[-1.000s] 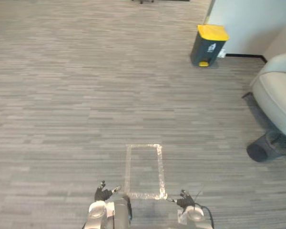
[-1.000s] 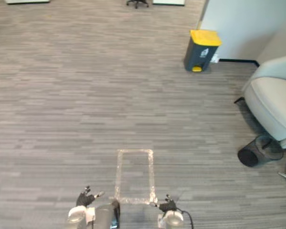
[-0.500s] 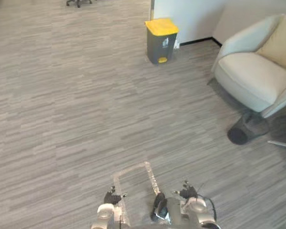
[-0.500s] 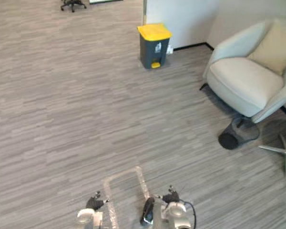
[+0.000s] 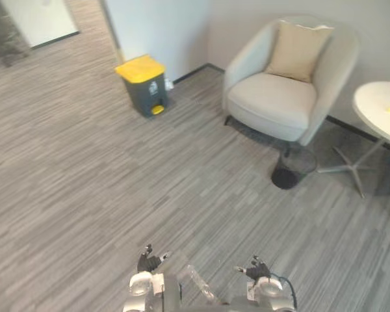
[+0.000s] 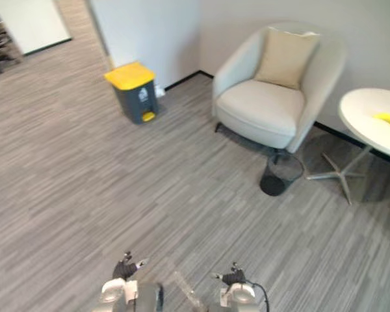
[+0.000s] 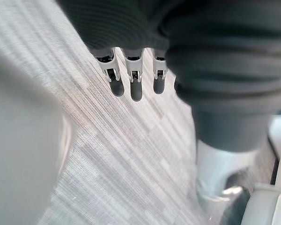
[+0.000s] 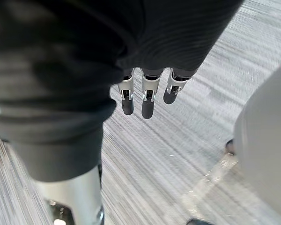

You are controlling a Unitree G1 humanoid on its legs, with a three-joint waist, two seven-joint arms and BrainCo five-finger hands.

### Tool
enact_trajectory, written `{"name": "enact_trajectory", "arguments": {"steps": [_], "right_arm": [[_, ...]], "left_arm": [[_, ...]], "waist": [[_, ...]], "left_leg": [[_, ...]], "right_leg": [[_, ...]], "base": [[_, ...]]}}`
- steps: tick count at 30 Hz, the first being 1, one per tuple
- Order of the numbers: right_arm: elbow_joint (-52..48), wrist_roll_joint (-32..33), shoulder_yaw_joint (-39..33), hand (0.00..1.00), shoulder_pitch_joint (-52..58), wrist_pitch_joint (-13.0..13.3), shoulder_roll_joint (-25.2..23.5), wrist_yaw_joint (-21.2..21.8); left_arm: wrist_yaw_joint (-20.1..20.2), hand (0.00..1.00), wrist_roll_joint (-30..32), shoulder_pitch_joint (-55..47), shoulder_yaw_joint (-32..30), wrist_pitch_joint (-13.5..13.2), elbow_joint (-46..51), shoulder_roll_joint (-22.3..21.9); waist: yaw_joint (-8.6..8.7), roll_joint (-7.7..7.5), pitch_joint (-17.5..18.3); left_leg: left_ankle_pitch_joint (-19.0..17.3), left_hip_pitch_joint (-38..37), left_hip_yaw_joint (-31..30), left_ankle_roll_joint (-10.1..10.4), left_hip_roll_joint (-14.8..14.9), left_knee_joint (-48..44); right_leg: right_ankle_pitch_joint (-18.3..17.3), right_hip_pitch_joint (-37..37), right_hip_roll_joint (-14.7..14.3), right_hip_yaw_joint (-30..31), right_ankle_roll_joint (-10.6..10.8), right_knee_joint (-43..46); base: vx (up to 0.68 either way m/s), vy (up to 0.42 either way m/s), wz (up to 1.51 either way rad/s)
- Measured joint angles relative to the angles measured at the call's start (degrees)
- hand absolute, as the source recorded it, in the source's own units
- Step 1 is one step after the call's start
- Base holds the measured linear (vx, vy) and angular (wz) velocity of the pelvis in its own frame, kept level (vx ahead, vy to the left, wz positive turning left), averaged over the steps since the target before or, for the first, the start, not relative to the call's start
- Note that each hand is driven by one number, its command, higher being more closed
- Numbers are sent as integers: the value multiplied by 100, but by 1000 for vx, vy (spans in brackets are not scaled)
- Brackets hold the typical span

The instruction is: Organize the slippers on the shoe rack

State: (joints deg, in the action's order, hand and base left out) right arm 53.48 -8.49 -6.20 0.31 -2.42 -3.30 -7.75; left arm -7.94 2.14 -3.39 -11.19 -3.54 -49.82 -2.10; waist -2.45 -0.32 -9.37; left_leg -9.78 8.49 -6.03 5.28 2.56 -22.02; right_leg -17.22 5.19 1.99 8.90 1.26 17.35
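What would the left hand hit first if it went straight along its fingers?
Most likely the grey carpet floor. In the left wrist view the left hand has straight fingers aimed at bare carpet, with nothing in between. How far away the floor is remains unclear.

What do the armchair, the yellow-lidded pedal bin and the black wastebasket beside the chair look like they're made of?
Armchair: pale upholstery, smooth and matte; fabric or faux leather, hard to say. Pedal bin: probably hard plastic, dark grey body, even yellow lid. Wastebasket: likely black metal mesh, since the floor shows through its wall.
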Motion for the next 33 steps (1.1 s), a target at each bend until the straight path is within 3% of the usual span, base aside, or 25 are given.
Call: {"name": "enact_trajectory", "arguments": {"steps": [1,3,8,10,11,13,14,15,17,19,23,25,27,29,31,33], "right_arm": [[42,-20,88,0,83,-6,-18,18],[34,-28,64,0,93,-11,-19,3],[-1,-29,13,0,195,-11,-18,6],[-32,-32,-7,0,162,-4,-17,14],[-45,-35,-17,0,135,13,-16,21],[-47,-44,-29,0,137,51,-15,32],[-8,-51,-50,0,143,93,-6,34],[17,-54,-56,0,150,118,44,35],[191,-60,-96,0,78,167,210,39],[432,-61,-238,0,-7,152,380,36],[621,-41,-281,0,-26,130,561,8],[594,-23,-295,0,7,128,558,-3],[569,-14,-316,0,13,123,604,-17],[373,-20,-428,0,79,109,633,-29],[380,-20,-511,0,137,79,677,-31],[342,-2,-555,0,207,87,561,-33]], "left_arm": [[-45,0,0,-4,-55,-4,-31,31],[-66,0,2,-6,-71,-2,-53,69],[-63,0,8,39,-55,-1,-213,89],[-60,0,6,82,-52,3,-265,66],[-61,0,4,68,-51,3,-252,58],[-64,0,2,21,-46,6,-257,86],[-66,0,3,11,-14,5,-268,100],[-63,0,3,16,34,1,-297,109],[-40,0,2,2,285,5,-463,101],[-27,0,4,-6,443,-3,-486,114],[-25,0,4,40,429,14,-593,318],[-32,0,-16,66,256,15,-507,359],[-38,0,-8,39,181,14,-463,294],[-63,0,-8,14,210,13,-466,164],[-64,0,-6,-33,270,8,-472,94],[-70,0,-11,-20,286,18,-476,157]], "waist": [[-93,-110,89],[-104,-212,175],[-77,-215,186],[-86,-132,154],[-109,-63,121],[-87,-26,93],[-81,-80,109],[-80,-52,117],[-60,164,207],[-56,233,225],[-82,143,67],[-111,69,-92],[-154,125,-131],[-125,328,-60],[-125,429,36],[-90,288,145]], "left_leg": [[-49,-87,313,-78,-39,114],[-94,-193,638,-167,-58,235],[-46,-693,1429,-308,-18,727],[-60,-757,1734,-333,114,742],[-60,-823,1955,-333,229,750],[-61,-996,2224,-334,231,794],[-80,-1137,2365,-312,210,833],[-95,-1254,2372,-292,197,914],[-36,-1267,2158,-264,217,1156],[29,-1265,1943,-231,230,1308],[-66,-1000,2042,-21,538,595],[-72,-670,1910,-36,640,-392],[-175,-427,1421,-106,602,-1100],[-303,-525,711,-63,343,-476],[-393,-794,368,-40,280,418],[-274,-889,546,-130,213,740]], "right_leg": [[102,-55,131,196,138,-101],[299,-92,238,389,289,-263],[675,-316,318,689,419,-211],[741,-623,301,139,534,176],[776,-781,421,-635,508,428],[598,-814,809,-2215,270,655],[477,-713,936,-2888,125,600],[430,-632,900,-3063,93,369],[690,-438,581,-2994,50,-265],[914,-309,369,-2908,10,-715],[1107,-286,87,-2636,-132,-1068],[1108,-200,72,-2429,-146,-1041],[1069,-208,53,-2074,-163,-897],[1026,-288,14,-1821,-48,-835],[1000,-410,-77,-1609,27,-808],[1147,-350,37,-1568,93,-944]], "base": [[139,218,-112],[138,264,-101],[87,146,-77],[12,-2,-75],[-27,-38,-85],[-24,-63,-73],[2,-117,-60],[8,-132,-59],[-2,-80,-35],[-11,-55,-23],[12,-76,-38],[0,-46,-56],[37,51,-89],[31,150,-80],[33,169,-55],[105,133,-30]]}}
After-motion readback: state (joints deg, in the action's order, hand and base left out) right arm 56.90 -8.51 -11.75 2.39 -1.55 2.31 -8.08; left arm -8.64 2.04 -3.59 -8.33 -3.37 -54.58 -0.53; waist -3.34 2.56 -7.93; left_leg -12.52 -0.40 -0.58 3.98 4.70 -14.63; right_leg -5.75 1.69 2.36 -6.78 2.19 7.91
